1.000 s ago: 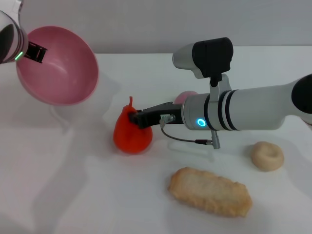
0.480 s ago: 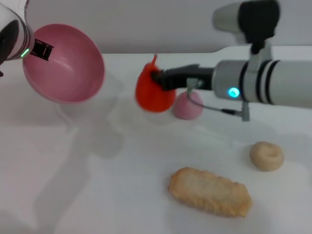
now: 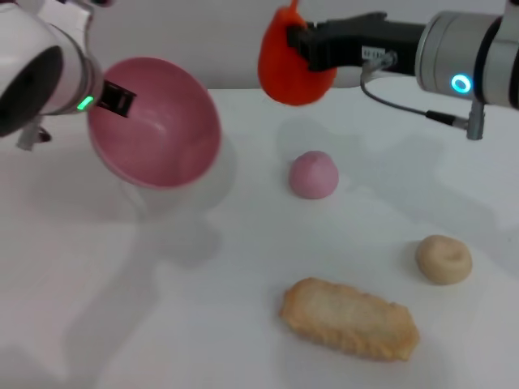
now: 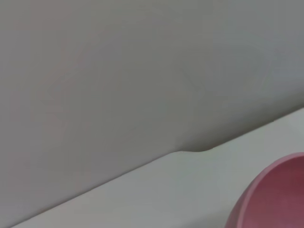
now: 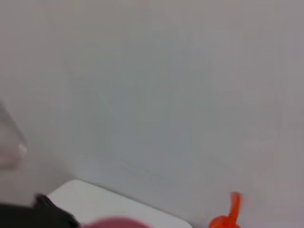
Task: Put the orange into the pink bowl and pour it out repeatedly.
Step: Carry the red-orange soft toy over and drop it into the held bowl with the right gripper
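High above the table's far side hangs the orange [image 3: 292, 65], bright red-orange with a stem, and my right gripper [image 3: 306, 47] is shut on it. Its stem [image 5: 233, 209] also shows at the edge of the right wrist view. My left gripper [image 3: 117, 99] is shut on the rim of the pink bowl [image 3: 158, 126], which is held tilted in the air at the left, its opening facing right toward the orange. The bowl holds nothing. A slice of the bowl's rim [image 4: 270, 194] appears in the left wrist view.
On the white table [image 3: 203, 308] lie a small pale-pink dome [image 3: 314, 174] in the middle, a beige round bun [image 3: 443, 258] at the right, and a long crusty bread piece [image 3: 350, 318] near the front. A grey wall rises behind the table.
My right gripper has lifted the orange off the table and carried it up and to the far side. The left arm has brought the tilted bowl rightward and a little lower.
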